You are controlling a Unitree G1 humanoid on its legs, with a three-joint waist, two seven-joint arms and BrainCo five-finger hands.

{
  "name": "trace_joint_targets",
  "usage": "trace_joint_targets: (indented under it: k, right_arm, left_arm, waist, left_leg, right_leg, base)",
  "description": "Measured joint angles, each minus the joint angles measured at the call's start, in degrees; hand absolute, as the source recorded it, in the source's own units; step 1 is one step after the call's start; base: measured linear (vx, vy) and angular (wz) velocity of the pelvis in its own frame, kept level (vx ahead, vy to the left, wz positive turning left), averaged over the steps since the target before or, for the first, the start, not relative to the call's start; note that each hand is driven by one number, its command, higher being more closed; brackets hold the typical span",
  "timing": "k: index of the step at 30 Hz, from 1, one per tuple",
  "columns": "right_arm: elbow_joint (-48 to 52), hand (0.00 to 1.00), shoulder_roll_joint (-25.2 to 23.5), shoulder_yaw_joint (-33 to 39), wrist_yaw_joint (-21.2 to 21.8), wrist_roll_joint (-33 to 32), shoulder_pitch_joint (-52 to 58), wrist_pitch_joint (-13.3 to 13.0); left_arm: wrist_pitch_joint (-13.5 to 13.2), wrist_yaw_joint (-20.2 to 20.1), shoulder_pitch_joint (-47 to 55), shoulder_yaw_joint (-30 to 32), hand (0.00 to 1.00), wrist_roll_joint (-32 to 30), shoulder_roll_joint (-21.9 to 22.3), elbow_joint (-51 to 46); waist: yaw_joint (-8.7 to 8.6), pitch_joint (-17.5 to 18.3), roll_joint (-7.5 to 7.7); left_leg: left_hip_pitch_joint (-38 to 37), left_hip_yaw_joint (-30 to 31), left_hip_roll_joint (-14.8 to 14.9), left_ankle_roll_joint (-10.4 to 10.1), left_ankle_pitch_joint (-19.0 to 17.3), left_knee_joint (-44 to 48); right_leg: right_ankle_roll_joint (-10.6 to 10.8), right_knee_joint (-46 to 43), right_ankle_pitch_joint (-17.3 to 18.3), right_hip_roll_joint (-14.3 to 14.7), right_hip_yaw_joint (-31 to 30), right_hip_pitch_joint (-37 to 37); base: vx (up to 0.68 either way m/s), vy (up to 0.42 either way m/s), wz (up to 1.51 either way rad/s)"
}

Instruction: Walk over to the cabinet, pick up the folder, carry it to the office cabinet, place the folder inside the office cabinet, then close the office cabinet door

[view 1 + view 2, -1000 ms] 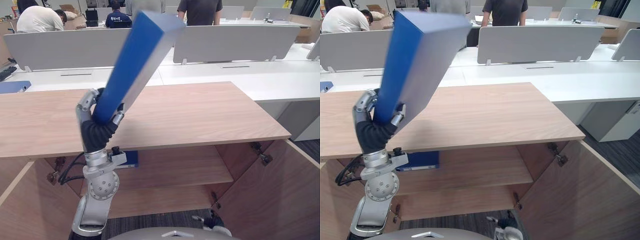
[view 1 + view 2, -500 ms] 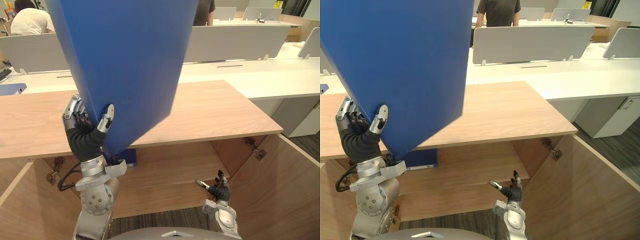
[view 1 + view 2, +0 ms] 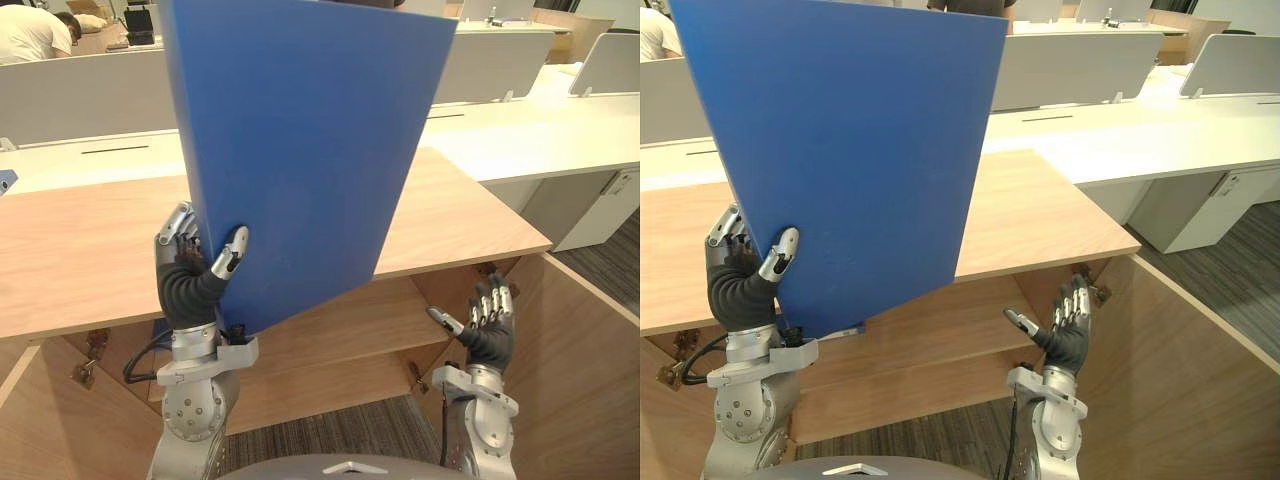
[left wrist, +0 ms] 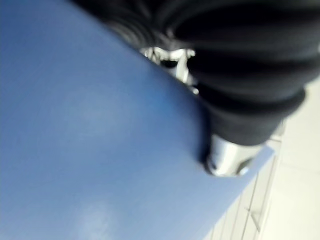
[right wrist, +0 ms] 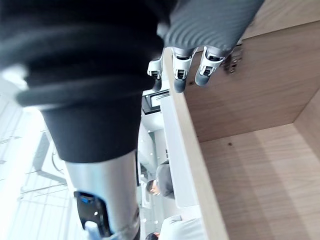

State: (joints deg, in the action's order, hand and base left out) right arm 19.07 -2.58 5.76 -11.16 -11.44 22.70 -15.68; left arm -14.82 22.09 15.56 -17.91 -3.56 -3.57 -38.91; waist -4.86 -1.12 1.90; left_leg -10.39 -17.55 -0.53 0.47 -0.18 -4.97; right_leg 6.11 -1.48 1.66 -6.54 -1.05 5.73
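Above the left hand (image 3: 188,290), folder (image 3: 300,150) stands near upright, its long axis rising from the fingers (image 3: 178,225), which clamp its lower corner. Shelf (image 3: 400,315) of the office cabinet (image 3: 80,250) lies below and beyond those fingers; door (image 3: 590,380) swung open. Right hand (image 3: 490,335) hovers beside the folder's lower edge, apart from it, fingers straight. Folder: rigid, smooth blue slab. Cabinet: wood-grain laminate. Judgement: the right hand must move in and grasp the folder's other edge.
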Motion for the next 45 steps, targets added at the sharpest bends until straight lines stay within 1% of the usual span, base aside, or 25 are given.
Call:
trace_joint_targets:
  k: [4,7,9,12,15,17,21,23,26,29,32,36,42,45]
  right_arm:
    - [3.6,0.00,0.0,-0.1,1.2,-0.8,-0.3,-1.5]
    - [5.8,0.00,0.3,-0.5,2.5,-2.4,-0.9,-2.1]
    - [7.4,0.00,0.4,-1.1,3.5,-4.4,-1.7,-2.9]
    - [7.5,0.00,0.6,-1.4,4.9,-5.8,-4.1,-3.4]
    - [7.6,0.00,1.4,-3.4,5.9,-7.4,-6.8,-4.0]
    - [7.6,0.00,1.5,-4.3,7.3,-7.5,-8.3,-4.1]
    - [7.6,0.00,1.6,-5.8,7.9,-8.5,-10.4,-4.1]
    - [7.6,0.00,1.9,-6.8,9.2,-8.5,-11.5,-4.1]
    - [7.6,0.00,3.1,-8.3,10.0,-8.7,-13.1,-4.1]
    - [7.5,0.00,3.2,-10.1,11.8,-9.9,-14.8,-4.1]
    - [7.5,0.00,3.6,-10.4,13.6,-11.9,-15.2,-4.1]
    - [7.1,0.00,4.5,-10.5,14.8,-13.1,-15.3,-4.1]
    - [4.7,0.00,7.5,-11.3,16.4,-14.4,-17.5,-3.8]
    - [3.5,0.00,8.1,-11.4,18.4,-16.1,-17.5,-2.7]
  left_arm:
    - [-0.6,-1.2,0.0,1.0,1.00,0.0,0.0,1.3]
    - [-1.1,-1.6,0.0,1.6,1.00,0.7,0.1,1.9]
    - [-1.5,-2.6,0.0,2.0,1.00,1.3,0.0,2.0]
    - [-1.8,-3.9,-0.3,2.0,1.00,2.3,0.0,2.6]
    - [-2.2,-5.3,-0.4,2.0,1.00,2.8,0.0,4.5]
    - [-2.2,-6.2,-0.4,2.0,1.00,3.5,0.0,4.7]
    - [-2.3,-7.7,-1.8,1.8,1.00,3.5,0.0,4.8]
    - [-2.7,-8.5,-2.7,1.4,1.00,3.8,0.0,4.9]
    - [-3.3,-9.3,-3.4,0.5,1.00,5.1,0.0,6.5]
    - [-3.3,-10.4,-3.5,-0.2,1.00,5.7,0.0,7.6]
    - [-3.4,-10.8,-3.7,-0.3,1.00,5.8,-0.1,8.4]
    - [-3.6,-11.2,-3.9,-0.2,1.00,5.8,-0.1,8.4]
    - [-3.8,-11.3,-4.1,0.5,1.00,6.2,-0.6,8.4]
    - [-3.8,-12.2,-4.1,1.1,1.00,6.2,-1.2,8.4]
  waist:
    - [0.00,-0.4,-0.09]
    - [-0.02,-0.4,-0.10]
    - [0.00,-0.4,-0.10]
    - [0.07,-0.5,0.03]
    - [0.10,-0.7,0.27]
    - [0.15,-0.8,0.42]
    - [0.39,-0.9,0.56]
    - [0.79,-0.9,0.56]
    - [1.20,-0.9,0.55]
    - [1.33,-0.9,0.51]
    - [1.52,-0.9,0.52]
    - [1.52,-0.9,0.56]
    - [1.66,-0.9,0.61]
    - [1.91,-0.9,0.67]
  left_leg:
    - [-0.2,-0.4,0.0,-0.1,-0.3,0.0]
    - [-0.3,-0.7,0.0,-0.1,-0.6,0.0]
    - [-0.3,-0.9,-0.1,-0.1,-0.6,0.0]
    - [-0.4,-0.9,-0.1,0.0,-0.7,0.1]
    - [-0.4,-0.9,-0.1,0.1,-0.6,0.3]
    - [-0.3,-0.7,-0.1,0.3,-0.5,0.3]
    - [-0.2,-0.2,-0.2,0.4,-0.5,0.3]
    - [-0.2,0.1,-0.2,0.4,-0.4,0.3]
    - [-0.2,0.3,-0.3,0.5,-0.3,0.1]
    - [-0.2,0.4,-0.3,0.6,-0.3,0.0]
    - [-0.3,0.6,-0.3,0.7,-0.2,0.0]
    - [-0.3,1.5,-0.6,0.9,0.1,0.0]
    - [-0.1,1.8,-0.6,1.0,0.5,0.0]
    - [0.3,2.0,-0.6,1.0,0.7,0.0]
  right_leg:
    - [0.0,0.0,0.0,0.0,-0.3,0.0]
    - [0.0,0.1,0.0,0.0,-0.6,0.0]
    - [0.1,0.0,-0.1,0.0,-0.7,0.0]
    - [0.1,0.1,-0.1,0.0,-0.8,0.0]
    - [0.1,0.1,-0.1,0.0,-0.8,0.1]
    - [0.1,0.1,-0.1,0.0,-0.7,0.1]
    - [0.1,0.1,-0.1,-0.1,-0.2,0.3]
    - [0.1,0.1,-0.1,-0.1,0.0,0.4]
    - [0.1,0.1,0.0,-0.2,0.2,0.5]
    - [0.1,0.1,0.0,-0.2,0.3,0.6]
    - [0.1,0.1,0.0,-0.2,0.5,0.7]
    - [0.1,0.1,0.0,-0.5,1.4,1.2]
    - [0.1,0.1,0.0,-0.6,1.7,1.1]
    - [0.0,0.2,0.0,-0.6,1.8,0.8]
  base:
    - [0.01,-0.002,-0.06]
    - [0.01,-0.004,-0.06]
    - [0.01,-0.006,-0.04]
    - [0.00,0.000,0.00]
    - [0.00,0.000,0.00]
    - [0.00,-0.010,0.02]
    - [-0.01,-0.018,0.07]
    - [0.00,-0.005,0.05]
    - [-0.01,-0.002,0.03]
    - [-0.02,-0.008,0.02]
    - [-0.02,-0.007,0.03]
    - [-0.02,-0.011,0.10]
    - [-0.04,-0.008,0.05]
    - [-0.03,-0.003,0.02]
